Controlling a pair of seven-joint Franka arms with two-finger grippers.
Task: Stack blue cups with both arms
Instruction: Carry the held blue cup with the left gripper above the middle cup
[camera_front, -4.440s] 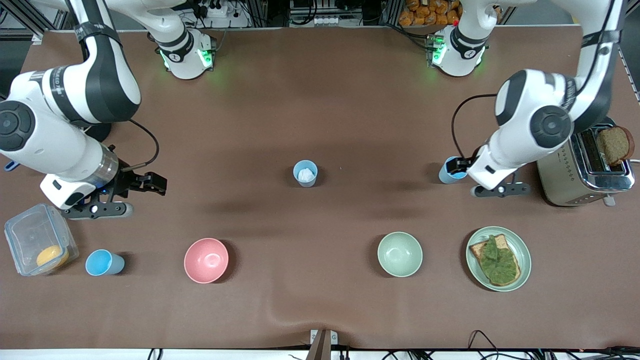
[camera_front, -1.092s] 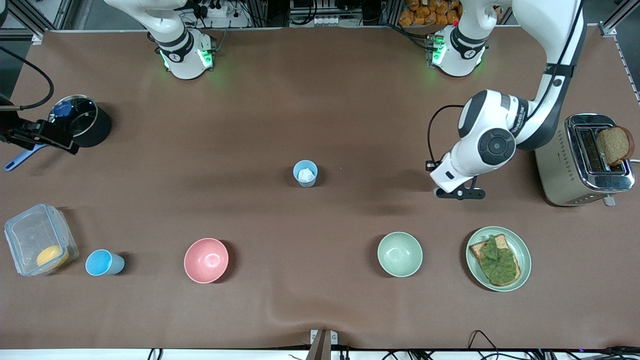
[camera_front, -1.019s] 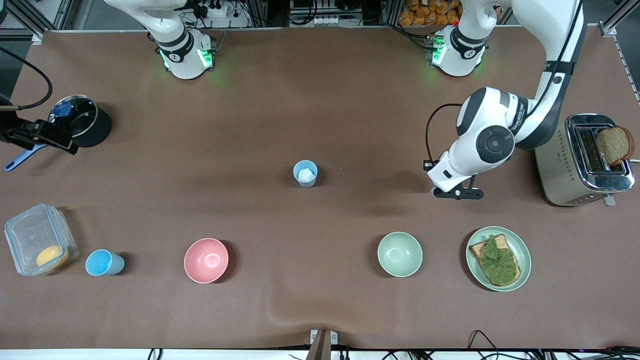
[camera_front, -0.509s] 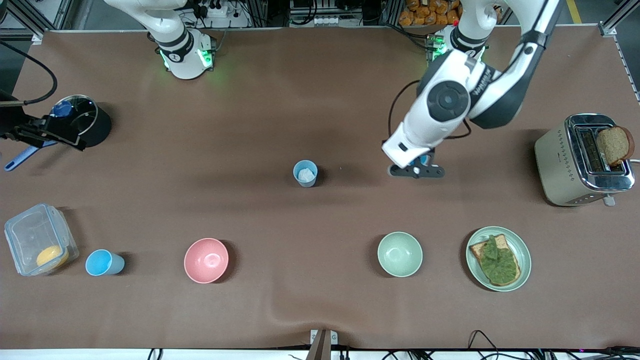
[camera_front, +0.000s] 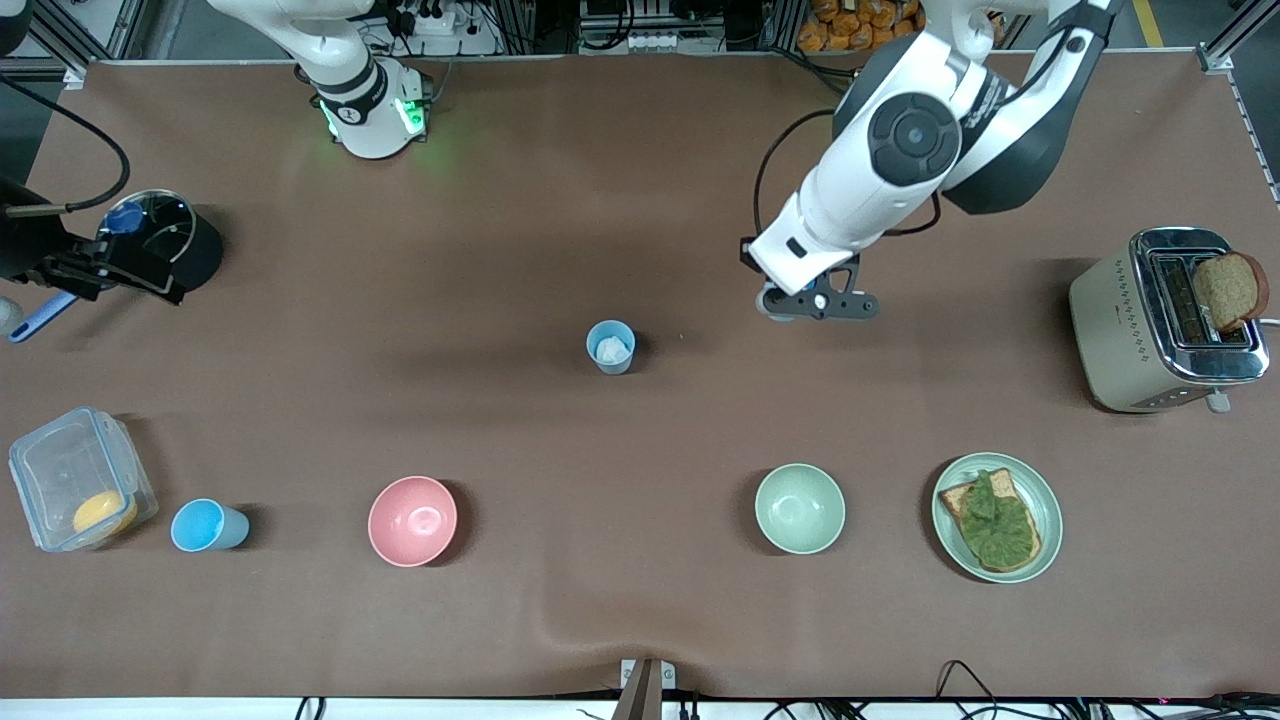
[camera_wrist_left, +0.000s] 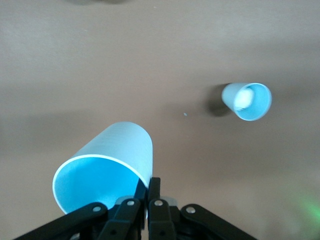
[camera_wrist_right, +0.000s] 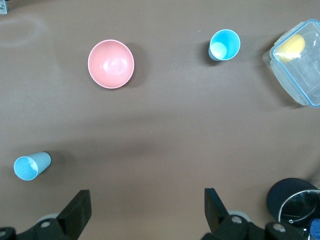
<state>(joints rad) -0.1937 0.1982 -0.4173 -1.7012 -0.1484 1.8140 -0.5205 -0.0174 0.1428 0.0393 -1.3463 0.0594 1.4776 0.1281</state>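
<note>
My left gripper (camera_wrist_left: 148, 187) is shut on the rim of a blue cup (camera_wrist_left: 105, 172), which hangs tilted with its mouth toward the wrist camera. In the front view the left gripper (camera_front: 815, 300) is up over the table's middle, toward the left arm's end, and the wrist hides the held cup. A paler blue cup (camera_front: 610, 347) (camera_wrist_left: 247, 101) with something white inside stands upright at mid-table. A brighter blue cup (camera_front: 208, 526) (camera_wrist_right: 224, 45) stands near the front edge. My right gripper (camera_wrist_right: 146, 210) is open and empty, by the black pot (camera_front: 175, 240).
A pink bowl (camera_front: 412, 520) and a pale green bowl (camera_front: 799, 508) sit in the front row. A plate with toast (camera_front: 997, 516) and a toaster (camera_front: 1165, 320) stand at the left arm's end. A clear container (camera_front: 75, 475) sits beside the brighter cup.
The left arm has lifted its cup and carried it from beside the toaster toward the middle cup. The right gripper has drawn back from beside the clear container to the black pot.
</note>
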